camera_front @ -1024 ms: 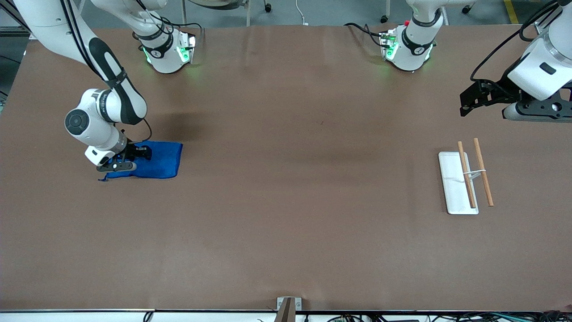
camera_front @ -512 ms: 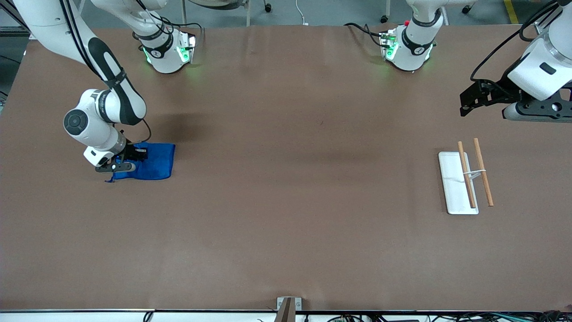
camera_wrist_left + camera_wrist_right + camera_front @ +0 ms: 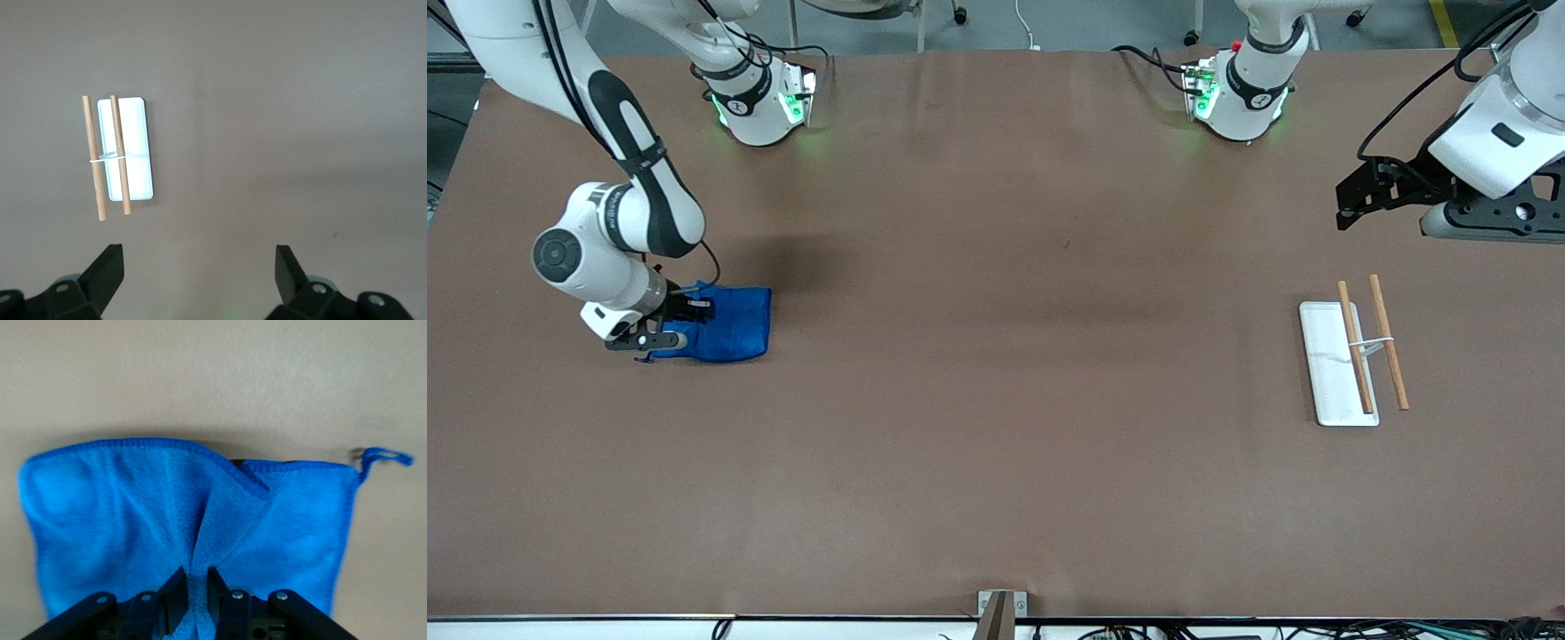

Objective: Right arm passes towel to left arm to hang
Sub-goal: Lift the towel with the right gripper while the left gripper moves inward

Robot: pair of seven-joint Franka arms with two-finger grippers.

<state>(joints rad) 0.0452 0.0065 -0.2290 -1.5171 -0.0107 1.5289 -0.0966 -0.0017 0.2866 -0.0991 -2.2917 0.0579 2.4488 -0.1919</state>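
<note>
The right gripper (image 3: 197,590) is clamped on a pinched fold of the towel (image 3: 725,322), which spreads away from its fingertips on the worktop (image 3: 996,400). The left gripper (image 3: 199,263), fingers apart, waits well apart above the rack (image 3: 1352,354).

brown table (image 3: 996,400), grey floor (image 3: 1085,22)

Bright blue towel (image 3: 725,324) on a plain brown counter (image 3: 996,400); white tray (image 3: 1329,356) with two seemingly light-brown wooden sticks (image 3: 1371,342); black grippers.
</note>
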